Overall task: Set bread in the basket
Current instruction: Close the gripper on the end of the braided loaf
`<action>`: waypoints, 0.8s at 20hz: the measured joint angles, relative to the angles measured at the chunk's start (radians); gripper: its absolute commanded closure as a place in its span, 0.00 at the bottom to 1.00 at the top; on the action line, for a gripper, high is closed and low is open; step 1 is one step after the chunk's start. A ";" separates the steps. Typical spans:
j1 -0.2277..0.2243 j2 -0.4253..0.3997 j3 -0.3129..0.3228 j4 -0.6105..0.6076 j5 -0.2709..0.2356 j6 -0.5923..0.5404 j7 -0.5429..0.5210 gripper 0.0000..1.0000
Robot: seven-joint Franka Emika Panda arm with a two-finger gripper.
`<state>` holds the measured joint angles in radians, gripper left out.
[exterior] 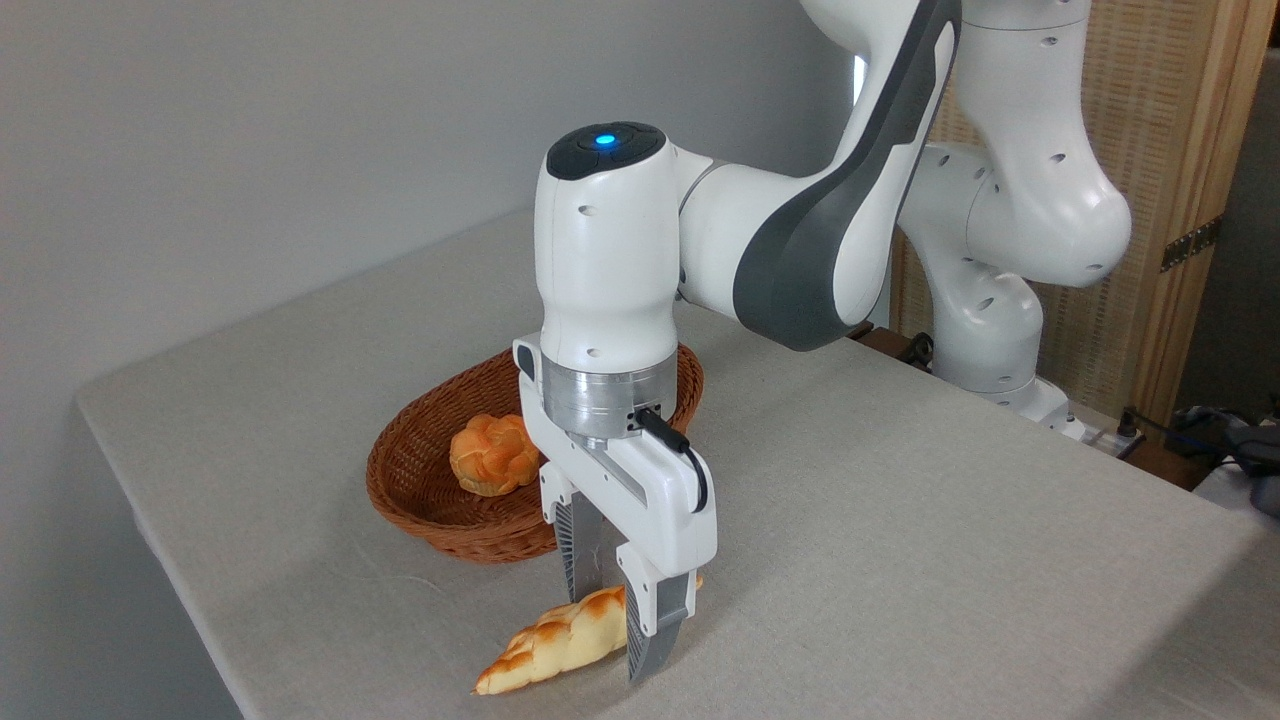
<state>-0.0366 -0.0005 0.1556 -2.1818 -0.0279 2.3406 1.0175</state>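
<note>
The bread (555,645), a long pale braided loaf with toasted patches, lies on the table, its tapered tip pointing left. My gripper (612,620) points straight down over the loaf's right half. One finger sits on each side and neither is pressed against it yet. The far end of the loaf is hidden behind the near finger. The basket (400,480), oval reddish-brown wicker, stands just behind and to the left of the gripper, partly covered by my wrist.
A small round orange bun (492,455) sits inside the basket. The table runs on below the loaf, out of the picture. My arm's base stands at the back right, with cables and a wooden screen behind it.
</note>
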 measured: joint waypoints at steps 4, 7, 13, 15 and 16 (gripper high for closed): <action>0.000 0.000 0.000 0.000 0.000 0.000 0.000 0.57; 0.000 0.000 -0.001 0.000 0.000 0.000 0.000 0.57; 0.000 0.000 -0.004 0.000 0.000 0.000 0.000 0.63; 0.000 0.000 -0.004 0.000 0.000 0.000 0.000 0.64; 0.000 0.000 -0.004 0.000 0.000 0.000 0.000 0.64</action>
<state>-0.0368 -0.0003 0.1519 -2.1821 -0.0282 2.3406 1.0175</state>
